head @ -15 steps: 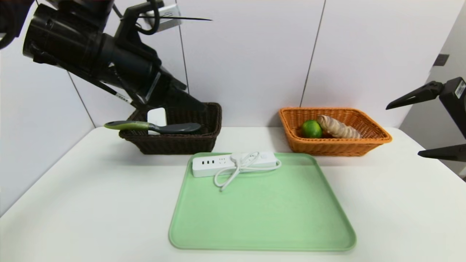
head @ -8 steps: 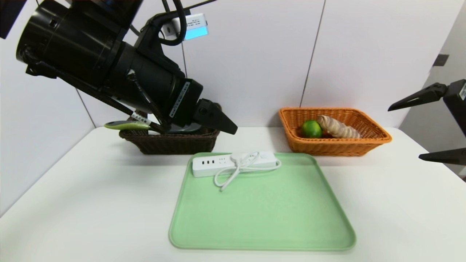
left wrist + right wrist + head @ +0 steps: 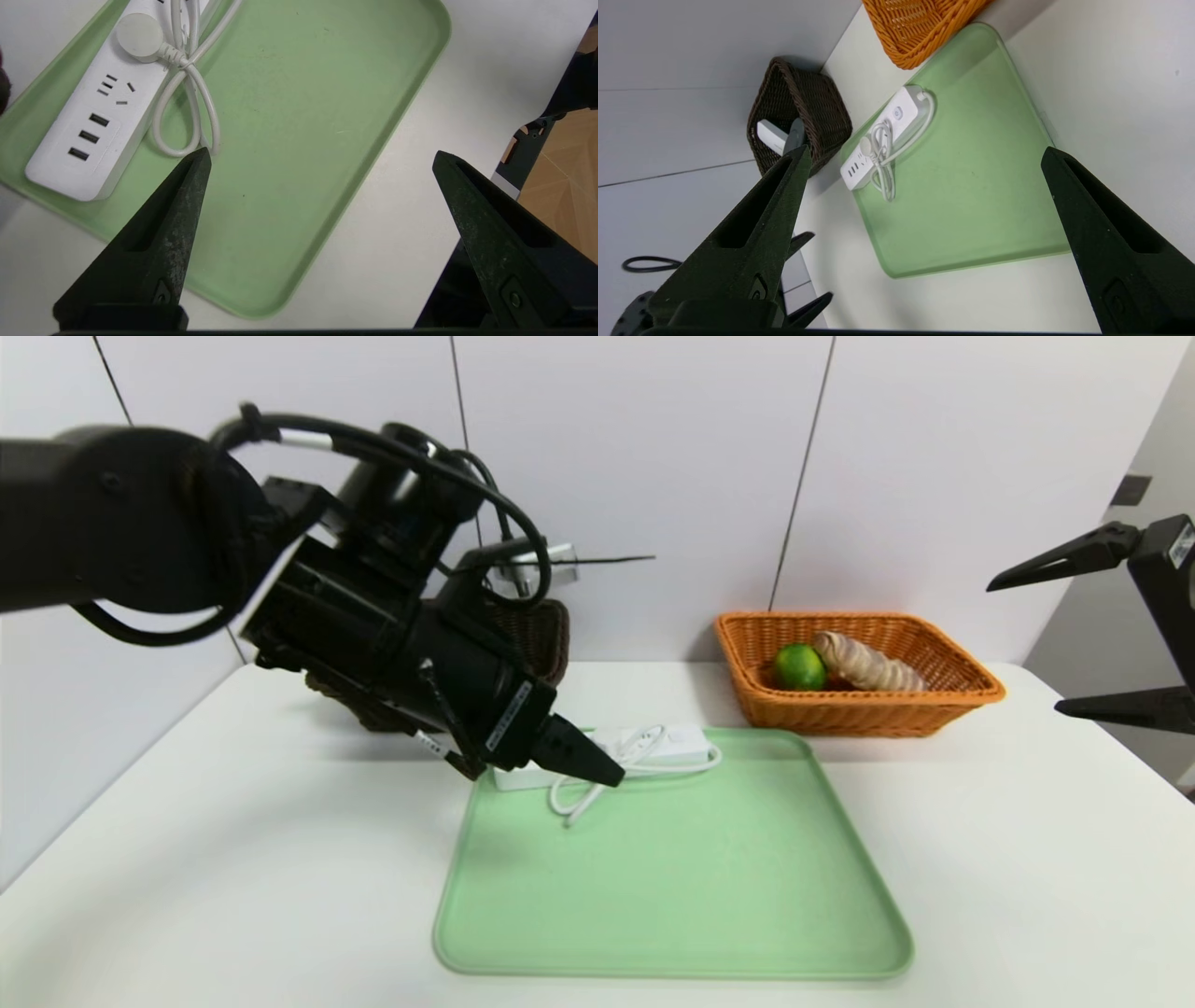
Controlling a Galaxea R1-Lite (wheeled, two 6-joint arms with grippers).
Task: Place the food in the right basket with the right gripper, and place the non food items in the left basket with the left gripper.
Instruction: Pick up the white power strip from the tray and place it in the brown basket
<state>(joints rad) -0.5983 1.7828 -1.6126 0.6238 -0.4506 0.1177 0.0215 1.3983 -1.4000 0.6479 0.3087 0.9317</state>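
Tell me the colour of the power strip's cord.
The cord is white, seen best in the left wrist view.

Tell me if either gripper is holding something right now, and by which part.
Nothing is held: the left gripper is open above the tray, and the right gripper is open off to the right side.

No text, brand or number is legible. A small white label with unreadable dark print sits on the black left arm, just behind the black two-fingered left gripper (image 3: 321,158).
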